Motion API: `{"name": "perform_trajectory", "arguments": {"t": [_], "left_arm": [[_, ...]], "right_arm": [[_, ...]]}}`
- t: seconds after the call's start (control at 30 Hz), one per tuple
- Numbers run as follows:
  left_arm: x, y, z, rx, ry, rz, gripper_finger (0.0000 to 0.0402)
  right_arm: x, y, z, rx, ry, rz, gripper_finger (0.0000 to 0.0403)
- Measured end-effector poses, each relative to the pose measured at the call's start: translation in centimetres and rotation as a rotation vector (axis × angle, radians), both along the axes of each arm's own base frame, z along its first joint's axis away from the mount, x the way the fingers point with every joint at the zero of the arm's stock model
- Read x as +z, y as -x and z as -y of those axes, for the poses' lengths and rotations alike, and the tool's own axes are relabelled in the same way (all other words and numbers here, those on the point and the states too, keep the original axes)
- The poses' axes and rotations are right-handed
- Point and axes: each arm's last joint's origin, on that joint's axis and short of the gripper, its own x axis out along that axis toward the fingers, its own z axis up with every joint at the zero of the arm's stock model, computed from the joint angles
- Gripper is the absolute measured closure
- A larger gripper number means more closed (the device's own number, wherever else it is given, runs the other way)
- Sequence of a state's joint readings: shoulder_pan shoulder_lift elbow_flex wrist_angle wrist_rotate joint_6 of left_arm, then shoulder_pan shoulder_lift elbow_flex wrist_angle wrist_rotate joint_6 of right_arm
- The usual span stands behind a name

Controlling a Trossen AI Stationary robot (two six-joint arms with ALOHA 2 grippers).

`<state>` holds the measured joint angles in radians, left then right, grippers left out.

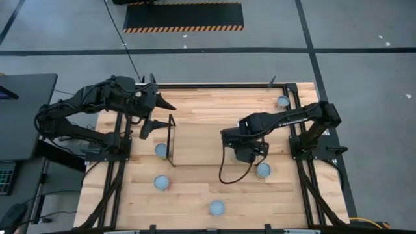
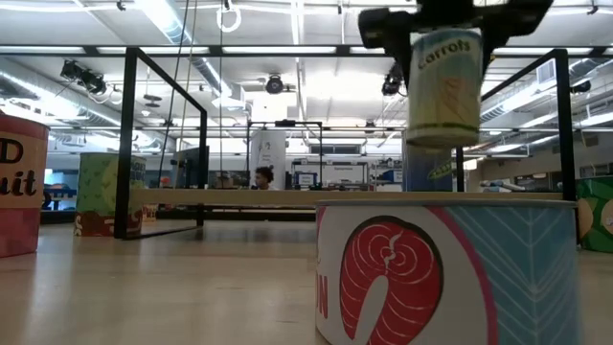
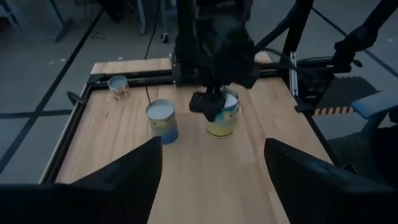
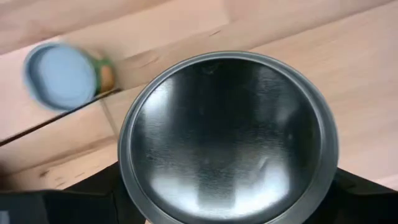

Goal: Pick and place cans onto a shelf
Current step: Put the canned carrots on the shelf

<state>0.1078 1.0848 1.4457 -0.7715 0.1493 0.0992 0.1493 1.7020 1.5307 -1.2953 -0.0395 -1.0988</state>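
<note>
Aloft over the middle of the table, a carrots can [image 2: 443,86] hangs upright in the right gripper [image 1: 246,153], fingers clamped on its sides just under the top rim, clear of the wood below. Its wide silvery lid [image 4: 227,137] fills the right wrist view. Rigid, smooth-walled and probably weighty if full, the tin looks apt to slide in a loose pinch; a grip across the label, square to the wall, seems the safest hold.

The left gripper [image 1: 153,112] waits above the shelf's left end, fingers spread wide and empty, near the black wire frame [image 1: 171,138]. The shelf [image 1: 201,146], a pale board across mid-table, appears to carry one can already, though that is hard to judge from above.

Counted from overhead: six cans stand loose, one at the far right corner [image 1: 283,101], one beside the wire frame [image 1: 160,150], one by the right gripper [image 1: 263,170], one on the shelf, two toward the near edge [image 1: 162,183] [image 1: 216,208]. With the held tin, seven in sight; one shelf, two arms
</note>
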Motion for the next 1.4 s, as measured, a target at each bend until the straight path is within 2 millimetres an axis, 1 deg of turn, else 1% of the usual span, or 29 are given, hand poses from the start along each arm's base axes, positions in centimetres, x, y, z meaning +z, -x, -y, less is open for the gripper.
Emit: {"name": "perform_trajectory", "arguments": {"t": [0.17, 0.5, 0.63, 0.8, 1.1, 1.4], "left_arm": [[-0.2, -0.4, 0.0, -0.011, -0.023, -0.01, 0.0116], [-0.4, -0.5, 0.0, -0.006, -0.009, -0.026, 0.0116], [-0.5, -0.4, 0.0, -0.006, -0.007, -0.043, 0.0116], [-0.5, -0.4, 0.0, -0.008, -0.011, -0.041, 0.0116], [-0.4, -0.1, 0.0, -0.002, 0.002, -0.034, 0.0116], [-0.4, -0.1, 0.0, 0.0, 0.005, -0.035, 0.0116]], "right_arm": [[-1.7, 0.5, 0.0, 0.005, 0.022, -0.057, 0.0107], [-3.1, 0.8, -0.1, 0.009, 0.049, -0.079, 0.0106], [-3.2, 0.8, 0.0, 0.001, 0.073, -0.078, 0.0101], [-3.2, 1.0, 0.0, -0.039, 0.104, -0.084, 0.0086], [-3.2, 1.0, 0.0, -0.074, 0.11, -0.087, 0.0071], [-3.1, 1.4, -0.9, -0.052, 0.121, -0.102, 0.0066]]}}
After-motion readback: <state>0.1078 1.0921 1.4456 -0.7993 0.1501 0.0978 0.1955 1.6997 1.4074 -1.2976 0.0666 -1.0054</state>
